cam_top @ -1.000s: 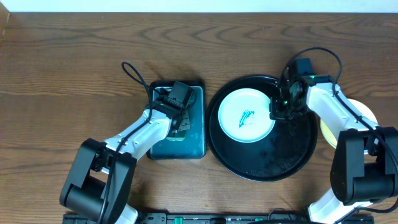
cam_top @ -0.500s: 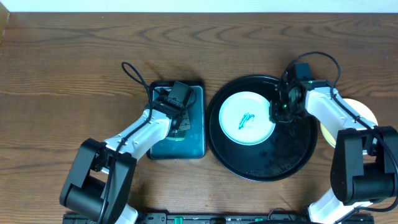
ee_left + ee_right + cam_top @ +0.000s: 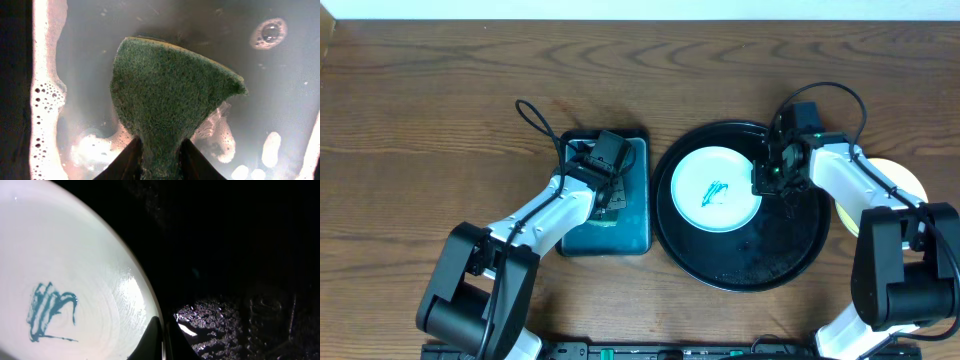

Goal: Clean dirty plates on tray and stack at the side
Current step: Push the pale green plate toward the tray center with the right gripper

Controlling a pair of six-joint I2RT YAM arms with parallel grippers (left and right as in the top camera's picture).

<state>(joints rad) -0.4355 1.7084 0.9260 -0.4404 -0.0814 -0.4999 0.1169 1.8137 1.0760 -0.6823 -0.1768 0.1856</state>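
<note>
Grasping a green sponge (image 3: 170,95), my left pincer (image 3: 161,152) hung over suds (image 3: 42,100). My right pincer (image 3: 163,332) sat clenched beside the plate (image 3: 65,265)'s rim.

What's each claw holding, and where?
Left claw: green sponge, pinched by its narrow end. Right claw: shut at the rim of the plate; whether it grips is unclear.

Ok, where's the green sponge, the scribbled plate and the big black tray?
green sponge (image 3: 170,95): left wrist view, middle of its scrubby face.
scribbled plate (image 3: 710,165): overhead view, bare face above the scribble.
black tray (image 3: 775,250): overhead view, bare floor beside the plate.
</note>
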